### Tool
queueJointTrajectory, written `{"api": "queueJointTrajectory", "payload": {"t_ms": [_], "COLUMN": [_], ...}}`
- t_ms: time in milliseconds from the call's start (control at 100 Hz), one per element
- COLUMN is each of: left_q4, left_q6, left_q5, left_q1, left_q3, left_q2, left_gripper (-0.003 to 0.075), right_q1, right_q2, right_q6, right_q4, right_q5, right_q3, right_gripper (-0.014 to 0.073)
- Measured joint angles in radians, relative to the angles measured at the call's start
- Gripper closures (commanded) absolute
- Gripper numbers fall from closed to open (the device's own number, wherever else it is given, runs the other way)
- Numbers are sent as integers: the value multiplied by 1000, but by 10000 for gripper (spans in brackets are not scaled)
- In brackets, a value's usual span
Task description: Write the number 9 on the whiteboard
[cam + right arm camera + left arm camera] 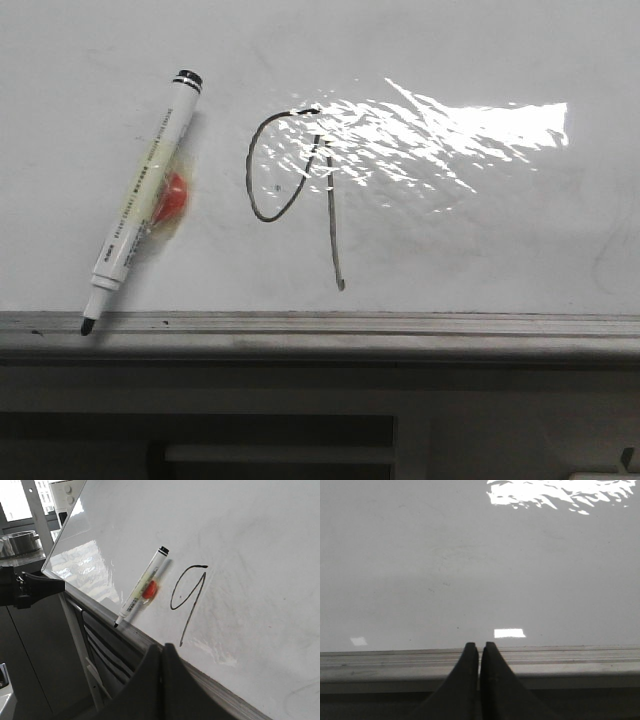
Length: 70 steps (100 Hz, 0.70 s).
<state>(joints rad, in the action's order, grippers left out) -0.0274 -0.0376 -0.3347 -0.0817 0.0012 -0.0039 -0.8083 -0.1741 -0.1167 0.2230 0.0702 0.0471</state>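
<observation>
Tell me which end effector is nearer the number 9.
Right. The right end effector sits near the number 9; the left end effector is farther, beyond the marker.

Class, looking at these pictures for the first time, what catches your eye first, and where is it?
The black number 9 drawn mid-whiteboard, its top lost in a bright glare patch. Left of it lies an uncapped marker, tip on the grey edge rail, with a red-and-yellow blob beside it.
</observation>
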Motion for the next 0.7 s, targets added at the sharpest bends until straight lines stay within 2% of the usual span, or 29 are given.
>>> {"api": "queueJointTrajectory", "payload": {"t_ms": [210, 340, 590, 700], "left_q4": [0, 0, -1, -1], "left_q6": [0, 0, 0, 0], "left_q5": [0, 0, 0, 0], "left_q1": [0, 0, 0, 0], "left_q3": [0, 0, 0, 0], "left_q2": [0, 0, 0, 0], "left_gripper": [741, 741, 741, 741], "right_q1": [2, 51, 334, 477], "right_q2": [19, 48, 64, 64], "right_q6": [0, 0, 0, 3], "right_q4": [0, 0, -6, -79], "right_q5": [21, 62, 92, 92], "right_q3": [-24, -60, -60, -60], "right_gripper": [655, 655, 655, 655]}}
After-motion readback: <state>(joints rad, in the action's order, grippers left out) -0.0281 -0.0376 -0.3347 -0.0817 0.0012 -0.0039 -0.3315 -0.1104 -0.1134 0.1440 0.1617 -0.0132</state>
